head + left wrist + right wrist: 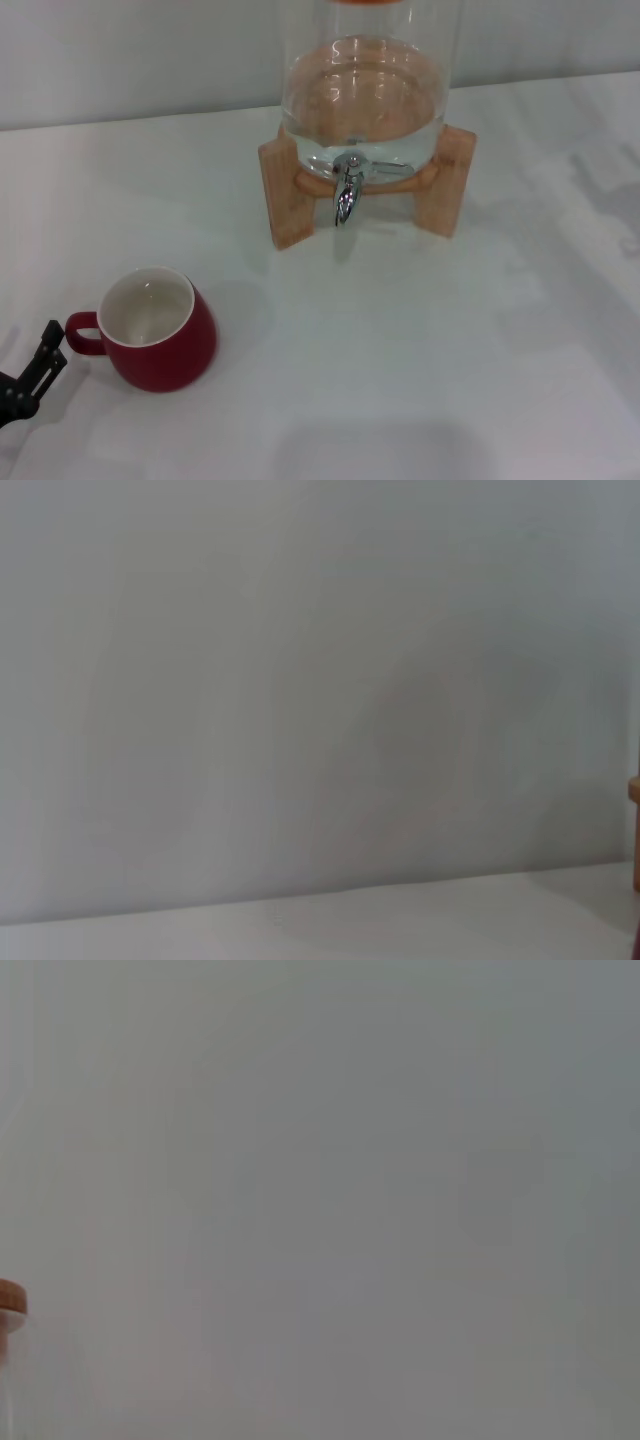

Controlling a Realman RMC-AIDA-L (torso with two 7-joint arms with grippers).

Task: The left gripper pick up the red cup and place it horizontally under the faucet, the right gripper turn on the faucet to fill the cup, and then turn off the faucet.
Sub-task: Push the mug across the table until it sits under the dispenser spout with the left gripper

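Note:
The red cup (160, 335) stands upright on the white table (420, 350) at the front left, white inside showing, with its loop handle pointing left. My left gripper (36, 368) shows only as black jointed parts at the head view's lower left edge, just left of the handle and close to it. The chrome faucet (346, 195) hangs with its spout down from the clear glass dispenser (365, 95) on a wooden stand (442, 180), behind and to the right of the cup. My right gripper is out of view.
The dispenser holds water. A pale wall (120, 60) runs behind the table. The left wrist view shows wall, table and a sliver of the wooden stand (635, 792). The right wrist view shows wall and a wooden edge (12, 1300).

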